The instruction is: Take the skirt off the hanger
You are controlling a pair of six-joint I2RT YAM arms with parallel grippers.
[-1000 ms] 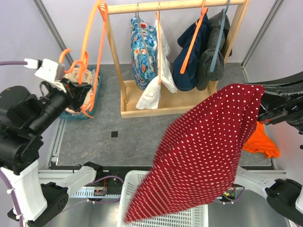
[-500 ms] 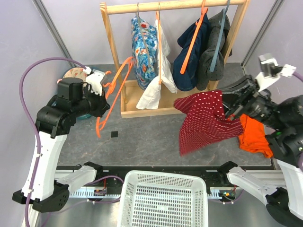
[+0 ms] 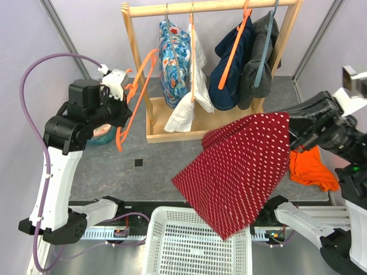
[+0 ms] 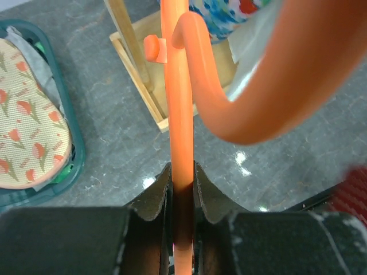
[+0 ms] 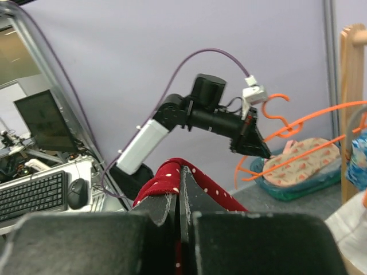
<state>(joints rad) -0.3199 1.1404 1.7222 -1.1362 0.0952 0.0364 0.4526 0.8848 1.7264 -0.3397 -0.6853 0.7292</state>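
Standing at the far edge of the desk, the wooden clothes rack is the biggest obstacle: the left arm works just beside its left post and could knock it or catch the garments hanging there. The dark red polka-dot fabric skirt is off the hanger. It hangs in the air by its narrow waist over the near right part of the desk, with its wide hem above the white plastic lattice basket. If it is let go carelessly, it may drape over the rim or land on the desk. The thin orange plastic hanger is clamped in the closed left fingers, and its hook could snag on the post. The right fingers are closed on the waist, and I think such a thin pinch may slip.
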